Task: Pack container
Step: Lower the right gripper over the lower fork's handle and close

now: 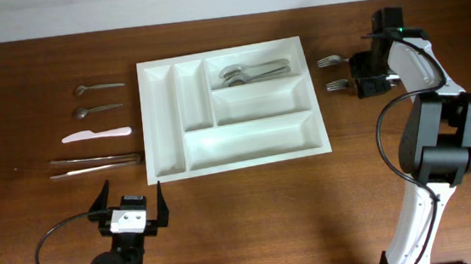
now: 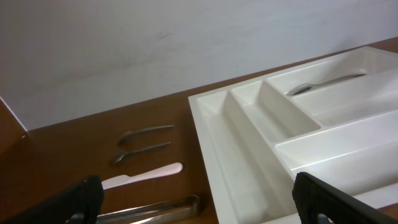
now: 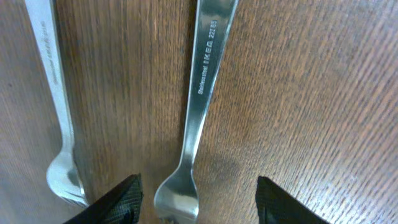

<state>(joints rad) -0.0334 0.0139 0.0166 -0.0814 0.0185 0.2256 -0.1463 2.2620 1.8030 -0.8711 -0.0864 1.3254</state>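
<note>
The container [image 1: 159,121] is a white compartmented tray lying mid-table, with several spoons [image 1: 251,71] in its top right compartment. Two forks [image 1: 329,60] [image 1: 335,85] lie on the wood just right of it, their handles hidden under my right gripper [image 1: 357,77]. In the right wrist view that gripper [image 3: 199,205] stands open, low over the table, straddling the neck of one fork [image 3: 202,93] without touching it. The other fork [image 3: 53,93] lies to the left, outside the fingers [image 3: 118,202]. My left gripper [image 1: 131,205] rests open near the front edge, empty, facing the container [image 2: 249,155].
Left of the tray lie two spoons [image 1: 99,87] [image 1: 97,110], a white knife [image 1: 96,135] and metal tongs [image 1: 95,165]. The left wrist view shows the same knife [image 2: 143,176] and tongs [image 2: 155,208]. The right arm's base [image 1: 434,157] stands at the right.
</note>
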